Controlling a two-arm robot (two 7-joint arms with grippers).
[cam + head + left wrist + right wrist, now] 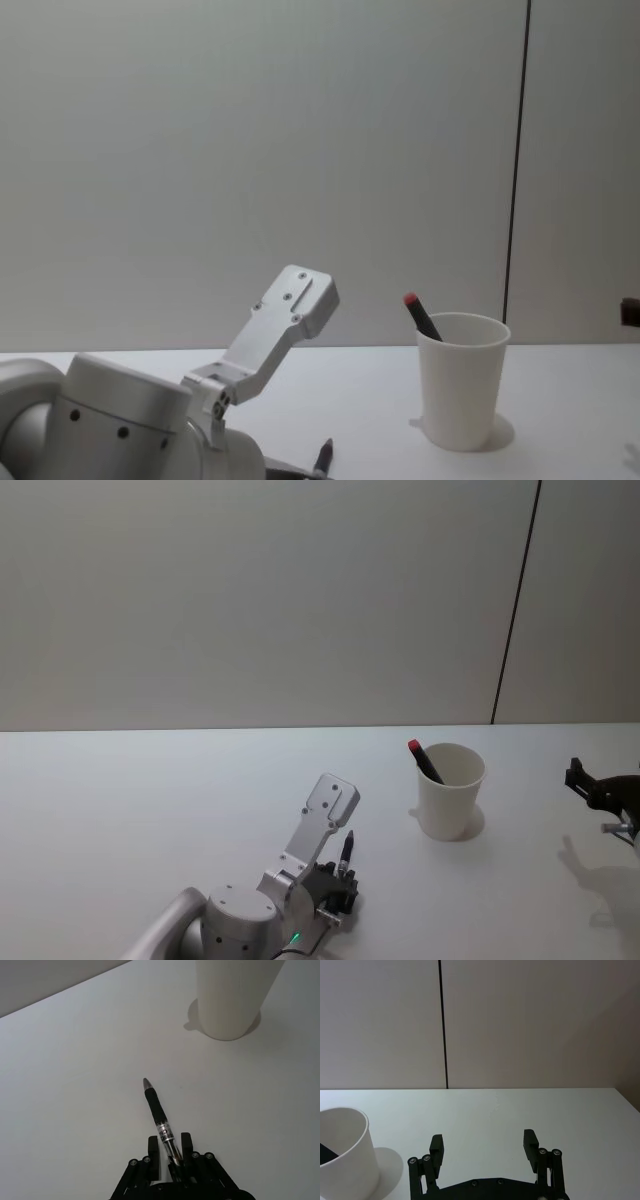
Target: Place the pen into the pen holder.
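A white table (pixel 150 800) is seen bearing the pen holder (pixel 450 790), against whose rim a red-capped pen (pixel 424 760) is leaned. Left of the holder and nearer the robot, the left gripper (pixel 170 1142) is open around a black pen (pixel 155 1107). Right of the holder, the right gripper (pixel 484 1141) is held spread, with nothing between its fingers.

Bright, even light; soft shadows, seemingly falling rightward.

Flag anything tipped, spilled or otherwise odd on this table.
Nothing stands out. The pen holder stands upright with a red-tipped pen leaning inside it. The left gripper is open around a black pen that points to the left of the holder, and the right gripper is open, off to the holder's right.
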